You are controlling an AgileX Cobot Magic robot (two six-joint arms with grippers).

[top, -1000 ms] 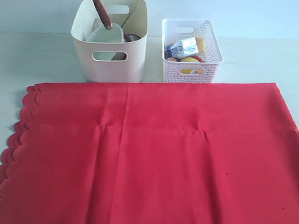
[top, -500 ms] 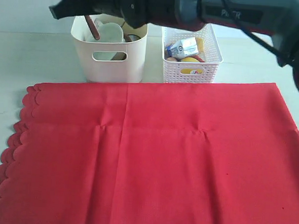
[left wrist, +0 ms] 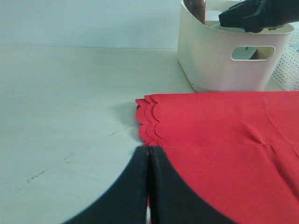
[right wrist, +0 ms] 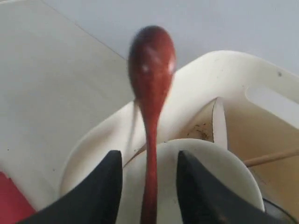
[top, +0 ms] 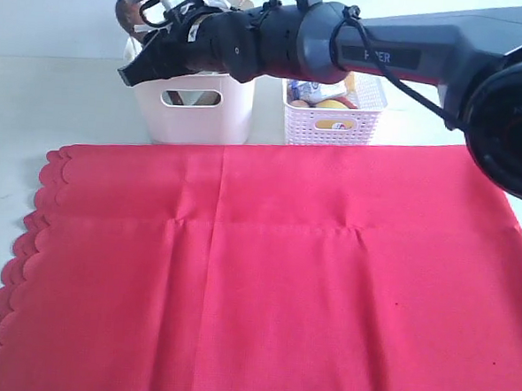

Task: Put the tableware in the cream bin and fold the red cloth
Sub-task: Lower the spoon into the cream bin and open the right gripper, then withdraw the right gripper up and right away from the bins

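The right end effector [right wrist: 149, 158] is spread; the dark wooden spoon [right wrist: 150, 65] stands between its fingers, the cream bin [right wrist: 224, 70] beneath. The left end effector [left wrist: 148, 156] is pressed together; the red cloth [left wrist: 224, 140] lies just ahead.

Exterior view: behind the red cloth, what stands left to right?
Cream bin → white basket. The right arm crosses over both, so it is left out.

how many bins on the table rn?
2. Cream bin beyond the red cloth's far edge; white lattice basket just right of it in the exterior view. The right arm could hide more behind it.
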